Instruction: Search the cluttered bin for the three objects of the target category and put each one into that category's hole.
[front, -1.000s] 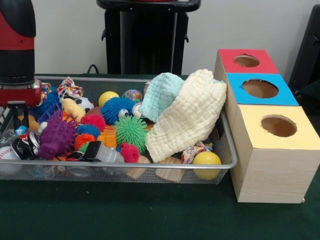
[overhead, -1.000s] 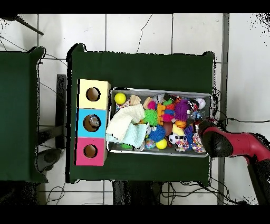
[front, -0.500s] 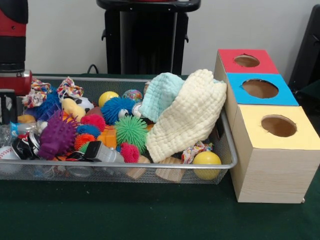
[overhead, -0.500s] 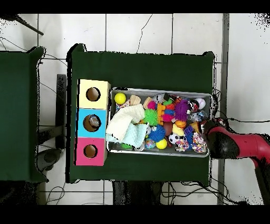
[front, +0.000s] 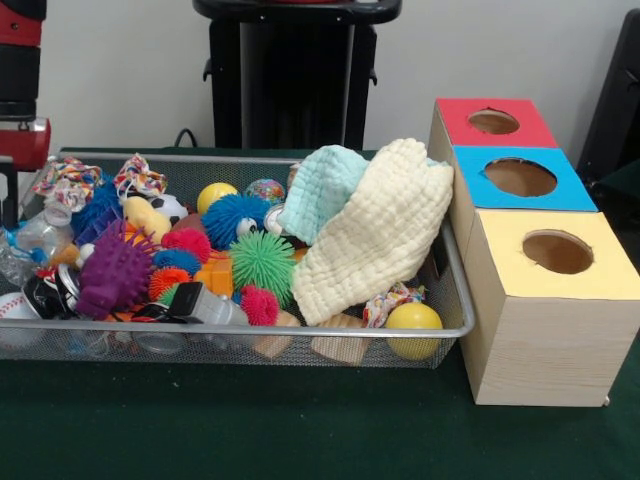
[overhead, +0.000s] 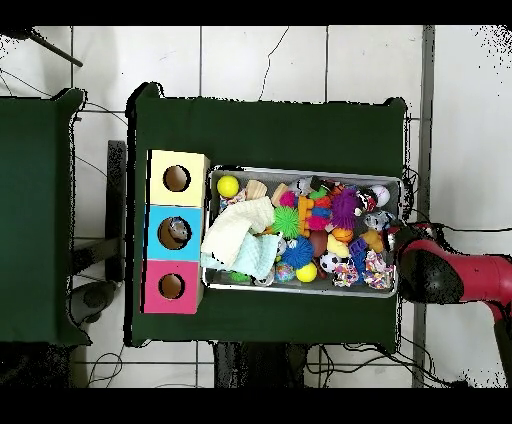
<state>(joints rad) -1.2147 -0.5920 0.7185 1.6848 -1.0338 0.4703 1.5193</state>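
Observation:
A wire mesh bin (front: 300, 331) holds several toys: spiky balls in green (front: 263, 262), blue (front: 230, 218) and purple (front: 115, 272), a yellow ball (front: 413, 320), rope knots (front: 138, 177), a clear bottle (front: 30, 238) and wooden blocks (front: 340, 345). A yellow cloth (front: 375, 235) and a mint cloth (front: 320, 190) are draped over the bin's right end. Red (front: 495, 122), blue (front: 520, 177) and yellow (front: 557, 252) boxes with holes stand beside it. My gripper (front: 4, 200) is cut off at the left edge, at the bin's left end. In the overhead view the arm (overhead: 450, 275) hides it.
The dark green tablecloth (front: 300, 430) runs along the front of the bin. A black stand (front: 295, 70) rises behind it. From overhead, the blue box's hole (overhead: 178, 232) shows something small inside. A second green table (overhead: 35, 215) stands to the left.
The arm has drawn left in the front view, off the bin's end. A rope knot and the clear bottle it covered now show.

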